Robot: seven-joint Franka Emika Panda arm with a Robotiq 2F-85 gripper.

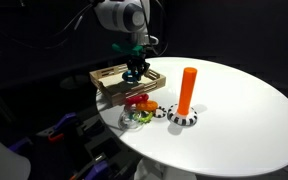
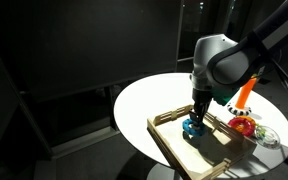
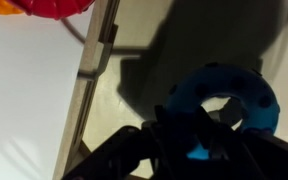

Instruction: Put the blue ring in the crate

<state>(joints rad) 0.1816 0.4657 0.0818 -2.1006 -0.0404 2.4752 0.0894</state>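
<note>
Dark walls and black drapes surround a round white table [image 1: 234,110], lit from above. At its edge, on the side nearest the arm's base, lies the crate [image 1: 106,82], a shallow tray of pale wood with low slatted sides; in an exterior view [image 2: 169,148] one corner of it reaches the rim of the table. The gripper [image 1: 136,68] hangs straight down inside the crate, and the blue ring [image 1: 134,76] sits at its tips, within the crate's walls, low over the wooden floor. In the wrist view the ring [image 3: 229,95] shows against that floor, with the dark fingers [image 3: 134,150] overlapping its near side and a crate slat [image 3: 94,70] running beside it. The gripper is clamped on the ring; I cannot tell whether the ring rests on the floor. Just outside the crate, toward the table's middle, lies a red ring [image 1: 136,100] touching an orange one [image 1: 150,105]. Near them an orange peg [image 1: 187,90] stands upright on its checkered base [image 1: 184,118].
</note>
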